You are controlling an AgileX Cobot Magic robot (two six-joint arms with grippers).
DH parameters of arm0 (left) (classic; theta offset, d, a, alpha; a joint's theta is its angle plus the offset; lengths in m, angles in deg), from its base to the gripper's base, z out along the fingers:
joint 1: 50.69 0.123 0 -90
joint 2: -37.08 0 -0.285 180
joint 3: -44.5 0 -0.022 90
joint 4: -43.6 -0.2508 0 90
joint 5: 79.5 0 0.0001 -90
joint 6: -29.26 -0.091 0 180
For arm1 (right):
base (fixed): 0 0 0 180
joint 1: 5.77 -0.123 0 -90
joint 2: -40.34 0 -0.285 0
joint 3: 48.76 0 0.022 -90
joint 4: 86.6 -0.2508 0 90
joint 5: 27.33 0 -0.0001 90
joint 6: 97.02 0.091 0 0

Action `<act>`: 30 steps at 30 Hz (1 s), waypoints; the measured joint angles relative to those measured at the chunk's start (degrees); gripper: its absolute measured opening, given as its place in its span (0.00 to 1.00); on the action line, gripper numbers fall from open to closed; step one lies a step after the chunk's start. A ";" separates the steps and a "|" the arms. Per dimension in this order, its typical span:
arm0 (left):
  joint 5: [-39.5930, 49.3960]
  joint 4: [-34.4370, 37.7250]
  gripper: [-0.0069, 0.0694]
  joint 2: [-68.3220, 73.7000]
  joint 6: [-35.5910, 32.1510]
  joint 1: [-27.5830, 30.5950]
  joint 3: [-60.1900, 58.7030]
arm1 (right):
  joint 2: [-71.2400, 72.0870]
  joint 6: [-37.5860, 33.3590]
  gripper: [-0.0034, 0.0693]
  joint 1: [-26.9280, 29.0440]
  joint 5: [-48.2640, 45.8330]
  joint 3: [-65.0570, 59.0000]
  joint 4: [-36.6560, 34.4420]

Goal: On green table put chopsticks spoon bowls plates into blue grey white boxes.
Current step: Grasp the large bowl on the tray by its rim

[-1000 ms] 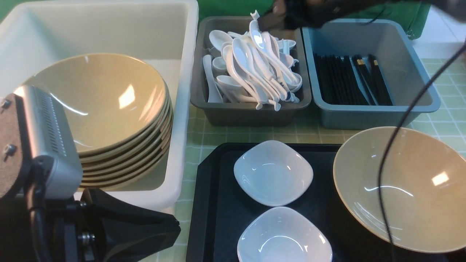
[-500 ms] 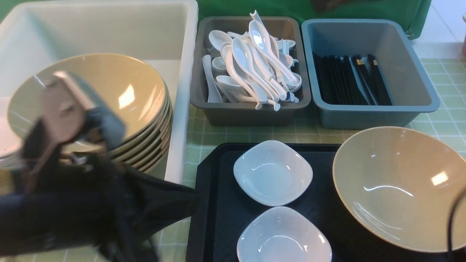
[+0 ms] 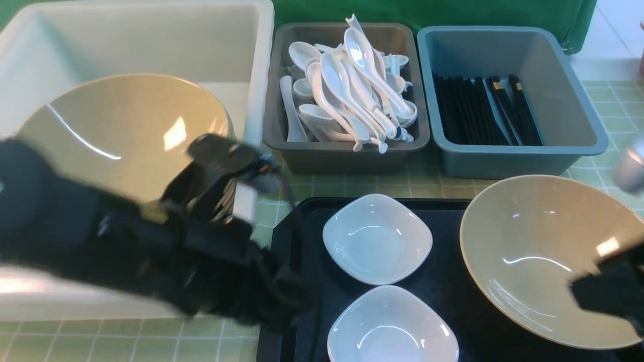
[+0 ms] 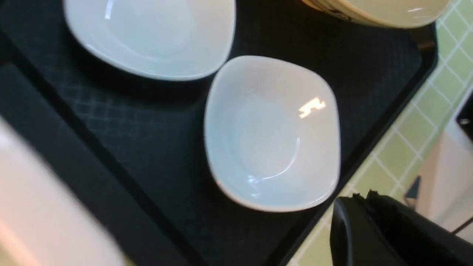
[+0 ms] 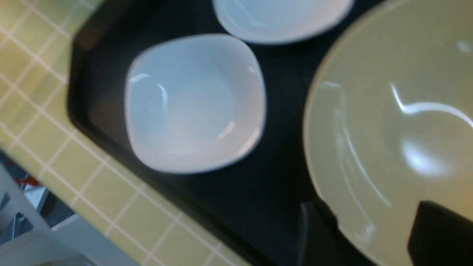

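Observation:
A tan bowl [image 3: 548, 256] and two white square dishes, one far [image 3: 377, 239] and one near [image 3: 392, 327], sit on a black tray [image 3: 453, 296]. My left gripper [image 3: 284, 319] is blurred at the tray's front left corner. In the left wrist view it [image 4: 364, 195] is shut and empty, over the green table beside the near dish [image 4: 271, 133]. My right gripper [image 3: 604, 296] is at the tan bowl's near right side. In the right wrist view it [image 5: 373, 229] is open, its fingers either side of the bowl's [image 5: 399, 111] rim.
A white box [image 3: 151, 45] at the back left holds a stack of tan bowls [image 3: 126, 136]. A grey box [image 3: 347, 158] holds white spoons [image 3: 352, 90]. A blue box [image 3: 518, 161] holds black chopsticks [image 3: 483, 110]. Green tiled table [image 3: 100, 342] lies around them.
My left arm has swung right from in front of the white box to the tray's left edge. My right arm left the spoon box and came down at the tan bowl.

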 joint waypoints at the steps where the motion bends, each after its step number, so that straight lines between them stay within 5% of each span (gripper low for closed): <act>1: 0.71 -0.08 0.10 1.18 0.30 0.00 1.42 | 0.76 0.09 0.44 0.57 -0.05 -0.45 0.00; 4: 3.20 -0.45 0.19 9.96 1.53 -0.80 11.06 | 6.36 0.15 0.15 4.74 -0.48 -1.74 -0.94; 7: 3.07 -1.00 0.25 15.06 2.06 -2.42 16.57 | 7.37 0.41 0.10 6.60 -0.88 -1.74 -2.47; 13: 0.83 -5.02 0.51 29.08 8.60 -8.42 30.63 | 7.75 3.66 0.08 8.34 -1.96 -1.81 -8.96; 20: 0.87 -6.62 0.78 44.49 16.15 -8.96 44.27 | 10.95 4.58 0.08 8.46 -2.78 -1.81 -14.13; 30: 2.00 -0.11 0.75 56.58 8.46 -8.96 52.46 | 12.79 4.62 0.08 8.46 -3.19 -1.87 -12.99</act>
